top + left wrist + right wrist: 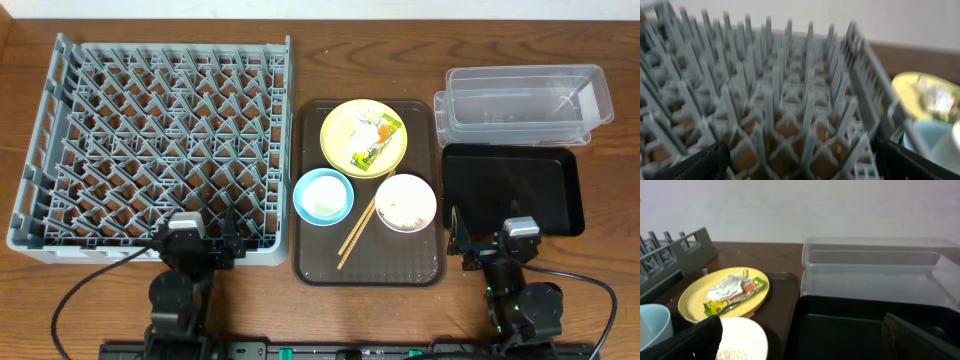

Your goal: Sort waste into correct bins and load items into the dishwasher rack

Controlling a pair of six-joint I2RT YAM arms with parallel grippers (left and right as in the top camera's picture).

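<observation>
1. Nothing looked sorted or loaded. The dishwasher rack [160, 140] carried no dishes, and the clear tub [525, 100] and black tray [510, 190] showed nothing inside. The step in hand seemed to be the first reach.
2. The left jaws and the right jaws both stood wide apart, with nothing between them.
3. The left jaws hung at the rack's near edge, its pegs straight ahead. The dishes lay off to their right.
4. The right jaws hung over the black tray's near edge, with the tub beyond.
5. The waste sat on the brown tray [368, 270], between the rack and the bins. The wrapper [376, 146] and white scraps [727, 286] lay on the yellow plate [345, 130], and the crumbs [400, 210] lay in the white bowl [405, 203].
6. The light-blue bowl [323, 195] and chopsticks [357, 232] lay close by on that tray.
7. The next move probably fell to the right jaws: go forward over the black tray, toward the clear tub. The wrapper was well apart from them.
</observation>
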